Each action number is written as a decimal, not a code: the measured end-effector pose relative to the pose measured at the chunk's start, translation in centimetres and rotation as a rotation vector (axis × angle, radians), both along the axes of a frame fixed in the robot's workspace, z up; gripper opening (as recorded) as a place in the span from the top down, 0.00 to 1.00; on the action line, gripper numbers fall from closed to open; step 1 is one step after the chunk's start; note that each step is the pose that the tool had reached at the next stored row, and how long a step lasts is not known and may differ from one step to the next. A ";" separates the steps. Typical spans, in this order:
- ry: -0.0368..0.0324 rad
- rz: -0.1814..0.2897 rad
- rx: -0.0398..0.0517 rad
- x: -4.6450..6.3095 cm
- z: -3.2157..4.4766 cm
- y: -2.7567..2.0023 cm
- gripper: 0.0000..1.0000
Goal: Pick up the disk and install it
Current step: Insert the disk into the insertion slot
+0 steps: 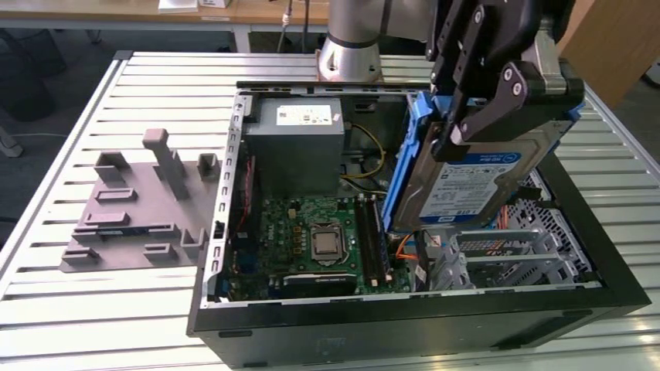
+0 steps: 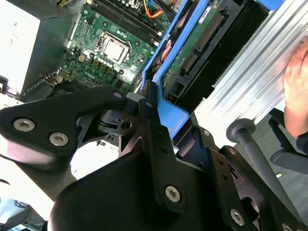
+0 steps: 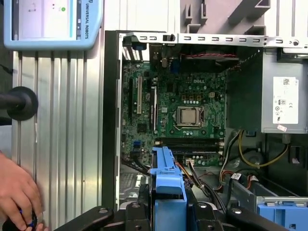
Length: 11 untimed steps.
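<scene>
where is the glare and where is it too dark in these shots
Exterior view: the table slats glare pale, while the gripper holding the disk reads near black. Second wrist view: the power supply is washed out white. First wrist view: the screen is overexposed.

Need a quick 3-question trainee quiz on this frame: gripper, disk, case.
1. True or false: the gripper is shut on the disk.
2. Where is the disk? A flat on the table; B in the gripper, at the open case; C on the grey fixture.
3. Fill in: the disk's rails are ____.
Key: 1 true; 2 B; 3 blue.
</scene>
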<state>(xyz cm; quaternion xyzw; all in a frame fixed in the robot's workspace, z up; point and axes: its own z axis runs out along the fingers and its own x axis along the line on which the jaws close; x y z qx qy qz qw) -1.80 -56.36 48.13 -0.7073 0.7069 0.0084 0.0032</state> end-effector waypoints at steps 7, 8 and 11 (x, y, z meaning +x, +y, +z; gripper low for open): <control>0.0007 0.000 -0.0002 1.3 -0.24 -0.04 0.64; 0.0008 0.000 -0.0001 1.5 -0.29 -0.05 0.64; 0.0010 0.000 -0.0005 1.9 -0.47 -0.05 0.64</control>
